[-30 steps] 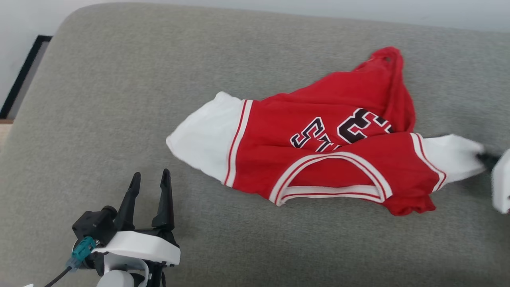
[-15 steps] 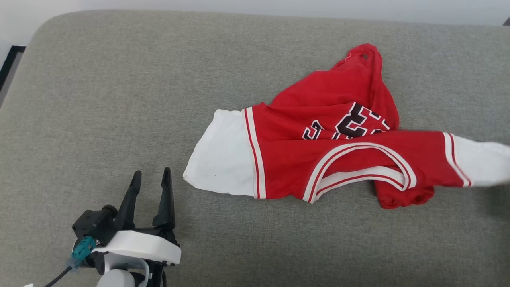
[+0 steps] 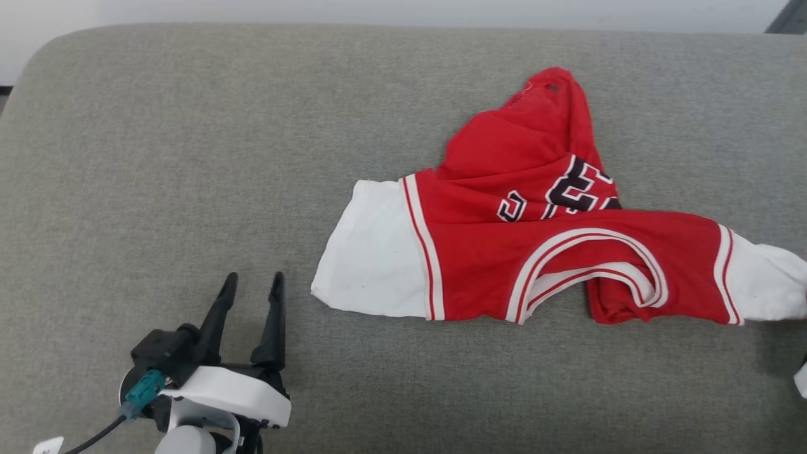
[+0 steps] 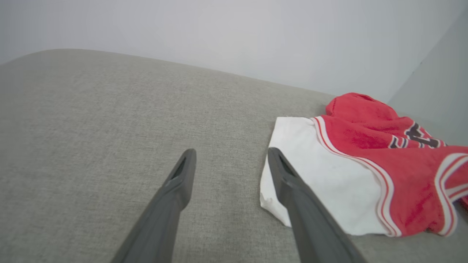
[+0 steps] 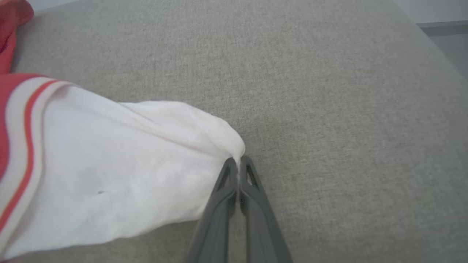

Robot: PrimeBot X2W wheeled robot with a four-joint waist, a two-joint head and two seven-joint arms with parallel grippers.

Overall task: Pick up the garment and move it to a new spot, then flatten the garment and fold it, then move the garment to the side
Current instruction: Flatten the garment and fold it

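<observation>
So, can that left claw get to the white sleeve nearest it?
Probably yes: the left gripper is open and empty, and only bare cushion separates it from the near white sleeve of the garment, which lies flat.

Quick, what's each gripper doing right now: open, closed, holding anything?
Left gripper: open, holding nothing.
Right gripper: shut on the garment, pinching the tip of its white sleeve.

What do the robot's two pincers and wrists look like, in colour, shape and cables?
The left pincer has two long, tapered black fingers on a black base, behind it a white rounded shell. A teal plug with a black cable sits on its side. The right pincer has dark grey fingers with slots near the tips.
</observation>
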